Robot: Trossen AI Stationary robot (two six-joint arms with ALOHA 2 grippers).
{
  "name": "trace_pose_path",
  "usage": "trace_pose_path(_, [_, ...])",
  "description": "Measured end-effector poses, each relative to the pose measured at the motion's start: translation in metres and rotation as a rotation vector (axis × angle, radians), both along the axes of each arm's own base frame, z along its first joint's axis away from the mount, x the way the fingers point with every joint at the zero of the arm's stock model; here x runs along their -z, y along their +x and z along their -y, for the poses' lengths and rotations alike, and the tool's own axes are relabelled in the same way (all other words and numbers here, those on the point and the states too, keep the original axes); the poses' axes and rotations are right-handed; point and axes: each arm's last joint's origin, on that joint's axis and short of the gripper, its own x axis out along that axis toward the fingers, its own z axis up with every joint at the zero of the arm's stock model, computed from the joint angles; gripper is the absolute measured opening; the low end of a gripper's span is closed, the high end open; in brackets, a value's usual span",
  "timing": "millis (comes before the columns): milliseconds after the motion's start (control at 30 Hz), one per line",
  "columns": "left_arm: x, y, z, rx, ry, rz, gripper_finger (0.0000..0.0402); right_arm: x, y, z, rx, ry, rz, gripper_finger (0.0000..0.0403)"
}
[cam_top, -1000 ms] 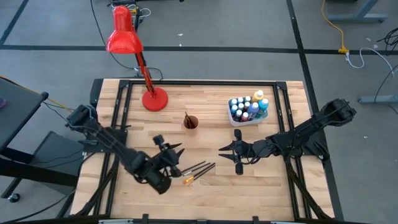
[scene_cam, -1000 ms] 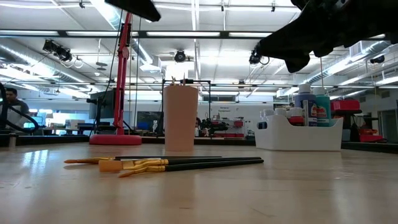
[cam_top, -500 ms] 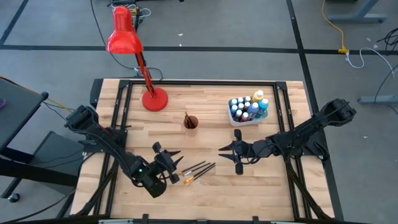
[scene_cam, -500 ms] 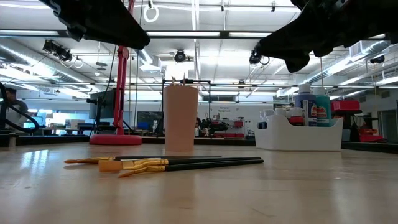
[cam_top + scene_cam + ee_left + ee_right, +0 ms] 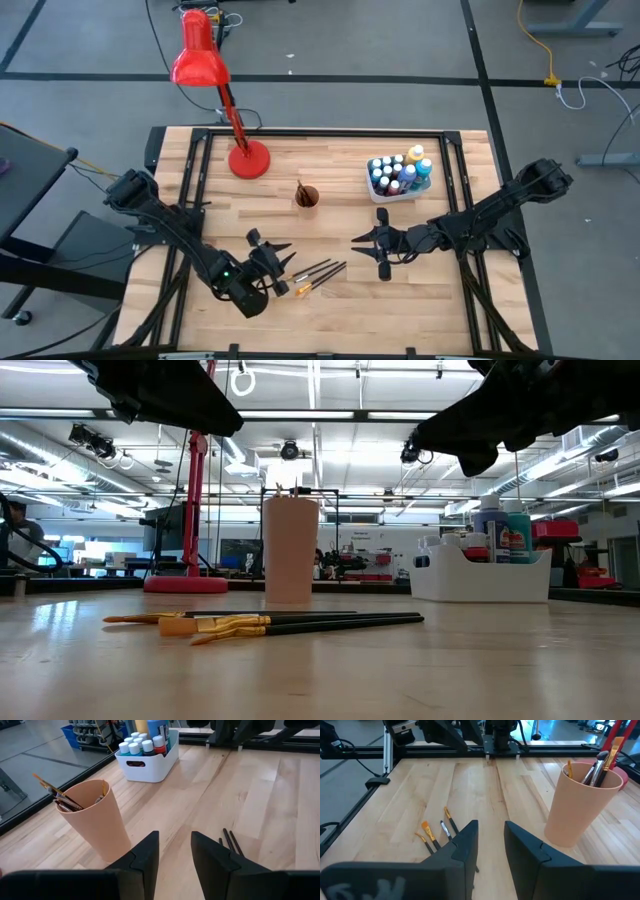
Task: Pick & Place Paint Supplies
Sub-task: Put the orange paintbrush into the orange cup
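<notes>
High view: near the front edge of the wooden worktop (image 5: 330, 310), several thin dark-handled paintbrushes with orange-yellow ends (image 5: 318, 274) are seen lying loose, just beside the left gripper (image 5: 286, 267), whose fingers are spread and empty. Nearer the middle, the right gripper (image 5: 365, 241) is held above bare wood, its fingers likewise parted around nothing. Farther back, a small orange cup (image 5: 307, 197) (brushes inside) is found, and the small paint bottles (image 5: 396, 171) are packed in a white plastic tub (image 5: 398, 194) toward the back right corner.

red lamp (image 5: 200, 62), orange cup (image 5: 307, 196), white tub (image 5: 397, 190), dark-handled paintbrushes (image 5: 320, 273)
</notes>
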Motion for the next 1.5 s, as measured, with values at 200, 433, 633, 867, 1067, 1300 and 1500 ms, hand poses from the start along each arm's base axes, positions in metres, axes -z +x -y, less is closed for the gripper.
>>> trace_pose_path(200, [0.0000, 0.0000, 0.0000, 0.000, 0.000, 0.000, 0.0122, 0.0000, 0.0000, 0.0000, 0.000, 0.000, 0.000, 0.0098])
trace_pose_path(433, [0.0002, 0.0001, 0.0001, 0.000, 0.000, -0.001, 0.0122, 0.0000, 0.0000, 0.0000, 0.000, 0.000, 0.000, 0.0098])
trace_pose_path(633, [0.0002, 0.0001, 0.0001, -0.001, -0.002, 0.000, 0.0122, 0.0000, 0.0000, 0.0000, 0.000, 0.000, 0.000, 0.0098])
trace_pose_path(867, [0.0003, 0.0001, 0.0001, 0.002, 0.004, -0.004, 0.0122, 0.0001, 0.0000, 0.0000, 0.000, 0.000, 0.000, 0.0098])
trace_pose_path(1067, [0.0003, 0.0001, 0.0001, 0.004, 0.007, -0.006, 0.0122, 0.0000, 0.0000, 0.0000, 0.000, 0.000, 0.000, 0.0098])
trace_pose_path(1300, [-0.0003, 0.0000, -0.0005, -0.008, 0.036, 0.001, 0.0122, 0.0000, 0.0000, 0.0000, 0.000, 0.000, 0.000, 0.0098])
trace_pose_path(1500, [0.0000, 0.0000, -0.0001, -0.002, 0.015, -0.001, 0.0122, 0.0001, 0.0000, 0.0000, 0.000, 0.000, -0.001, 0.0098])
